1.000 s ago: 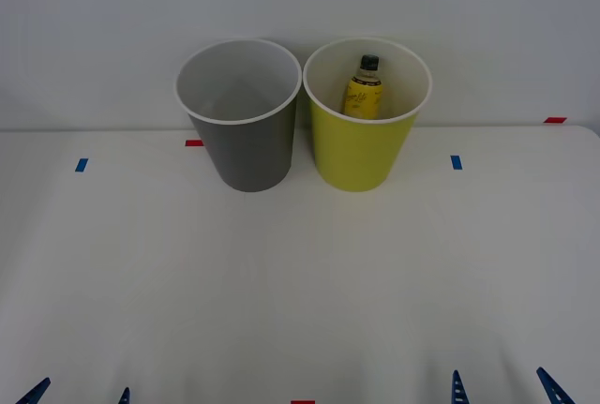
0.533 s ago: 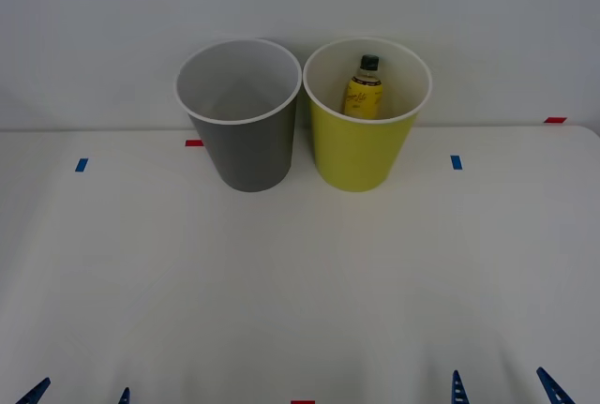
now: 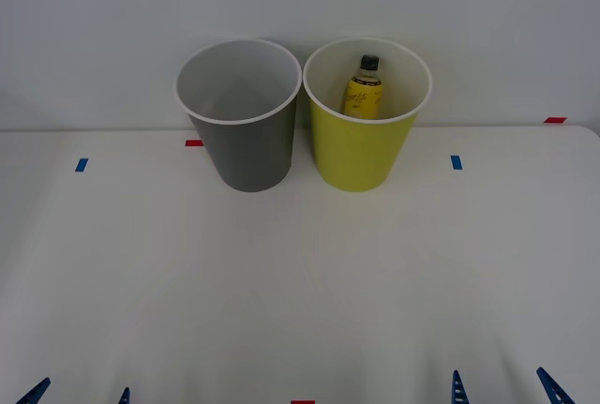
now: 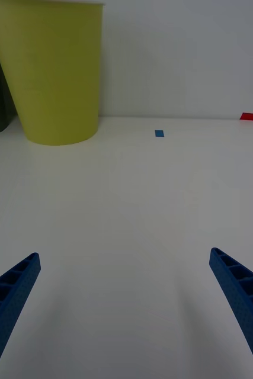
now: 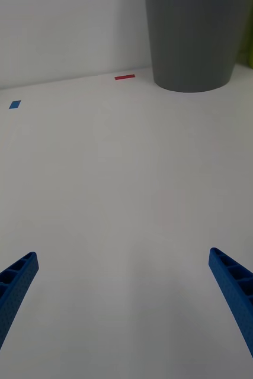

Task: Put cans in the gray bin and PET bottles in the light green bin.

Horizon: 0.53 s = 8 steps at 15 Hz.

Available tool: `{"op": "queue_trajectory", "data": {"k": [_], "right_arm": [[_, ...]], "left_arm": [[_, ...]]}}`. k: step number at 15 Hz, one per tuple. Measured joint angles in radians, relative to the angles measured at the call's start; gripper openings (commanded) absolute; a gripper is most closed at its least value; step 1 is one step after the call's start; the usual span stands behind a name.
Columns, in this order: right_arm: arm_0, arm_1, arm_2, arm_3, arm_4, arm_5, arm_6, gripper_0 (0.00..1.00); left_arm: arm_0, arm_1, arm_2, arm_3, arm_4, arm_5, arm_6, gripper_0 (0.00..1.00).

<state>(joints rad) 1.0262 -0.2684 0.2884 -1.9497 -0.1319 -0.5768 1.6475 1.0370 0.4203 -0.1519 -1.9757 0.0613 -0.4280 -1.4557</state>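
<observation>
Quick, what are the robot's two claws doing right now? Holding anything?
Left end effector: open, holding nothing, low over the white table.
Right end effector: open, holding nothing, also near the table's front edge.

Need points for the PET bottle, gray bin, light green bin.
PET bottle [image 3: 362, 95], front view, on its yellow wrap.
gray bin [image 3: 247, 156], front view, on its outer wall.
light green bin [image 3: 359, 151], front view, on its outer wall.
</observation>
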Motion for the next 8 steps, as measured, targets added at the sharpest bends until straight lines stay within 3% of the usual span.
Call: {"op": "queue_trajectory", "data": {"k": [8], "right_arm": [[0.0,0.0,0.0,0.0,0.0,0.0,0.0,1.0]], "left_arm": [[0.0,0.0,0.0,0.0,0.0,0.0,0.0,1.0]]}}
